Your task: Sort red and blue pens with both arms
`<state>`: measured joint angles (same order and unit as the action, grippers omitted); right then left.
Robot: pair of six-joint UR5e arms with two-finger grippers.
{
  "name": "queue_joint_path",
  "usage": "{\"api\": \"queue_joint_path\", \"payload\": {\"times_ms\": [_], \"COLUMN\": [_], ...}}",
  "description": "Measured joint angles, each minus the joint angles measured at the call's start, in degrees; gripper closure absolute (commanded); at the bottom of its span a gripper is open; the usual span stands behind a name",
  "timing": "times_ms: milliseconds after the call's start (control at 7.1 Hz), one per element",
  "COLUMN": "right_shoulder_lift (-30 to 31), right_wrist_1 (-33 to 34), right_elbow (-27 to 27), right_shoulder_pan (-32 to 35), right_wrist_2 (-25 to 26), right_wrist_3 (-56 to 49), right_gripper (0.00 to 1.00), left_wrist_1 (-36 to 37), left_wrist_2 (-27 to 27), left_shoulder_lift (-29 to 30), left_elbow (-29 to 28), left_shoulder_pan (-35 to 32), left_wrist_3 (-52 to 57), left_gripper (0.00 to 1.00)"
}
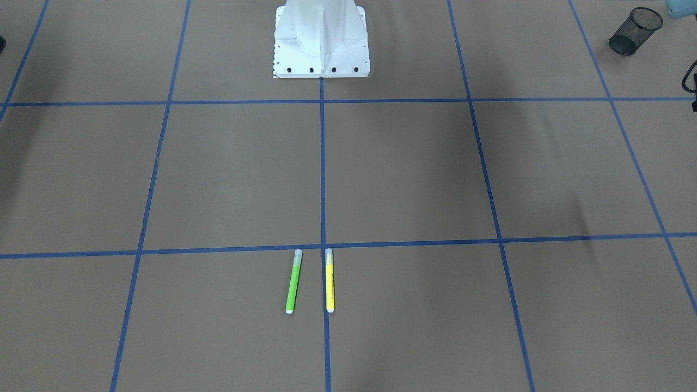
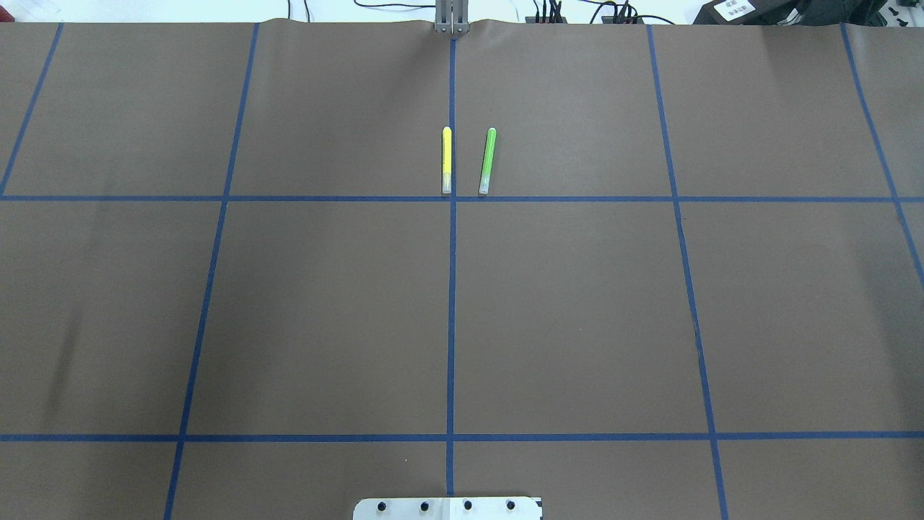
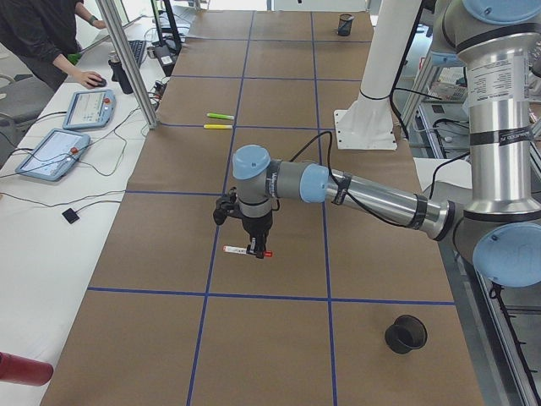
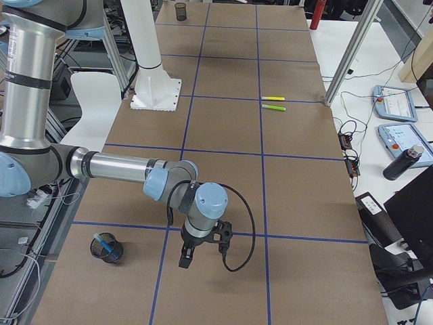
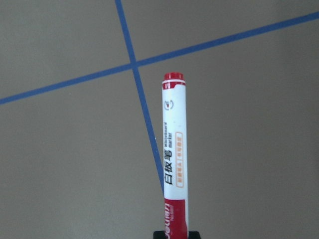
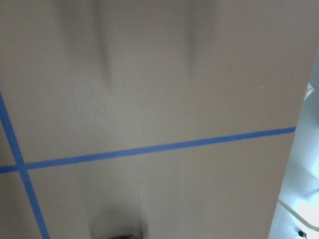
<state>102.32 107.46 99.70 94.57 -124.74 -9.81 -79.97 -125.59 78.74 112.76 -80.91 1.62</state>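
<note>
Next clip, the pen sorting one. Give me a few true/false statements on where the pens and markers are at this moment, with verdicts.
1. The left gripper has its jaws on the red pen. True.
2. The blue pen lies on the table beside the green marker. False: it stands in the black mesh cup near the right arm.
3. The green marker and the yellow marker lie side by side, apart, roughly parallel. True.
4. The yellow marker lies squarely in the middle of a grid square. False: it lies along a blue tape line, one end near a crossing.
</note>
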Motion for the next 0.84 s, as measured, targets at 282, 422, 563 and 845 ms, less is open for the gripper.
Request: {"api": "queue_joint_path", "payload": {"times_ms": [282, 422, 563, 845], "right_shoulder_lift": [-2.61, -3.96, -4.94, -5.97], "right_wrist_1": [-4.56, -5.6, -6.15, -6.89], "right_elbow": [-0.28, -0.4, -0.44, -0.46], "right_shoulder_pan": [-0.26, -0.83, -1.77, -3.35], "right_wrist_2": [-3.07, -4.14, -5.12, -5.9], "right_wrist_3": [6.3, 8.22, 9.02, 10.05], "right_gripper": [0.0, 0.0, 0.0, 0.0], "left_wrist_1": [-0.48, -0.55, -0.53, 0.04], "left_wrist_2": [-0.28, -0.35, -0.41, -0.43], "left_shoulder_lift": [-4.11, -5.94, -7.43, -9.54], "left_elbow": [-1.07, -1.38, -1.61, -1.76], "left_shoulder_pan": [-0.7, -0.92, -1.59, -4.64], "left_wrist_3": [0.27, 0.37, 1.18, 4.78], "left_gripper": [1.0, 1.0, 1.0, 1.0]}}
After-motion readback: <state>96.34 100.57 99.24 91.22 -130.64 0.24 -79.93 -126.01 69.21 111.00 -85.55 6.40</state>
